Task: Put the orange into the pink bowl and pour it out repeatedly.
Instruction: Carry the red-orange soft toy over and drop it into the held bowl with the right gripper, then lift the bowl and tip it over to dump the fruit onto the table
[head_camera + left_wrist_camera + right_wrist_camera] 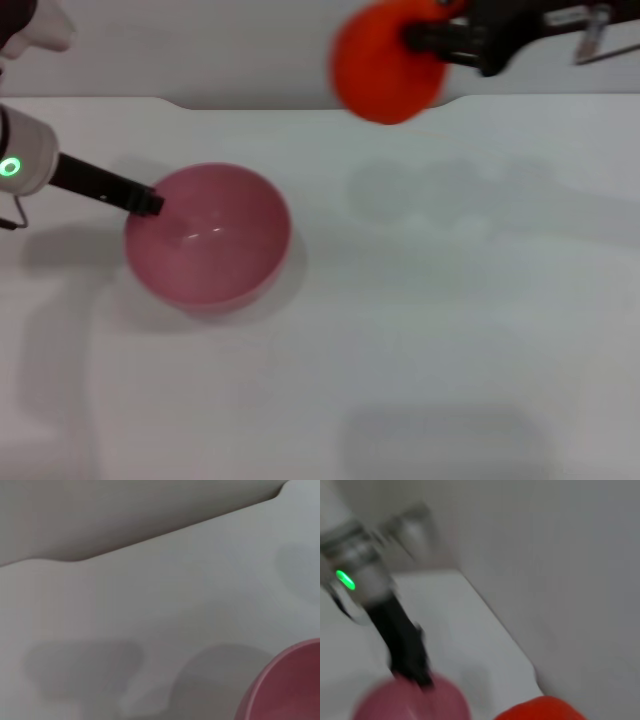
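The pink bowl [208, 238] is held upright just above the white table [450, 330], over toward its left edge and about halfway back. The left gripper [150, 200] is reaching in from the left, its dark fingers [143, 198] pinching the bowl's left rim, so closed on it as far as I can see. Farther back, up above the table's far edge, the right gripper [425, 38] is holding the orange [385, 65] in the air, fingers clamped on its right side. The orange is well apart from the bowl, back and to the right of it.
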